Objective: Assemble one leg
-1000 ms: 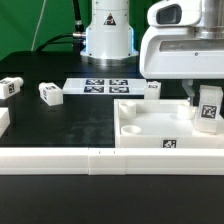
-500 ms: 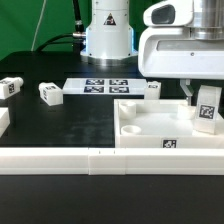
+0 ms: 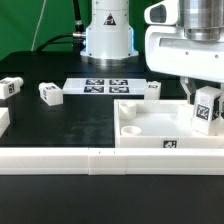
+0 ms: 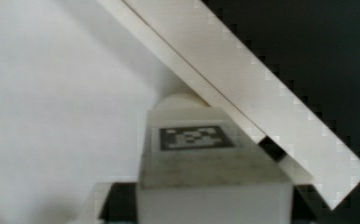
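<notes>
My gripper [image 3: 206, 98] is shut on a leg [image 3: 208, 108], a small white block with a marker tag, and holds it upright over the near right corner of the white square panel [image 3: 150, 128] at the exterior view's right. In the wrist view the leg [image 4: 203, 160] sits between my dark fingers [image 4: 122, 203], its tag facing the camera, just at the panel's raised rim [image 4: 230, 80]. Three more legs lie on the table: one [image 3: 50, 93] left of centre, one [image 3: 11, 86] at the far left, one [image 3: 152, 89] behind the panel.
The marker board [image 3: 103, 86] lies flat in front of the robot base [image 3: 108, 35]. A long white rail [image 3: 60, 158] runs along the table's front edge. A white part [image 3: 3, 122] shows at the exterior view's left edge.
My gripper with the leg has turned a good way over the panel's corner. The other parts have not moved.
</notes>
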Controlling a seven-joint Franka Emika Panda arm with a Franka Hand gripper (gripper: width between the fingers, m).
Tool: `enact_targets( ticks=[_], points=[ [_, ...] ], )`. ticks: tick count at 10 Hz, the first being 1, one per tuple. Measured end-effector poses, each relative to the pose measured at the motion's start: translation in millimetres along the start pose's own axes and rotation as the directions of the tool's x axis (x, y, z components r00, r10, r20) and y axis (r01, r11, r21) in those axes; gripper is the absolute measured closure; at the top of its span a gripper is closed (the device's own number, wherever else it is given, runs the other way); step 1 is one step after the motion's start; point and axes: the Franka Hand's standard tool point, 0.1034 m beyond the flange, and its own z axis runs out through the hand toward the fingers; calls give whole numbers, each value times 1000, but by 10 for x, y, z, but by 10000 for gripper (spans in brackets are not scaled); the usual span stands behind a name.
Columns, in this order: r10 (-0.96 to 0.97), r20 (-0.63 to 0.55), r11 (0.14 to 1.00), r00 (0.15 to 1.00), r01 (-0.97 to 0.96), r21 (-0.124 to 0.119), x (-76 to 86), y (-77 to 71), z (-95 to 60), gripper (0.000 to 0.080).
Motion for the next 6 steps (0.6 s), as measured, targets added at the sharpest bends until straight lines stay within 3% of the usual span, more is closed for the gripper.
enact_targets(
  ticks=[4, 6],
  points=[
    [325, 4, 946, 946, -325, 9, 14, 5, 8, 503],
    [341, 6, 940, 940, -341, 8, 10, 5, 12, 503]
  ],
)
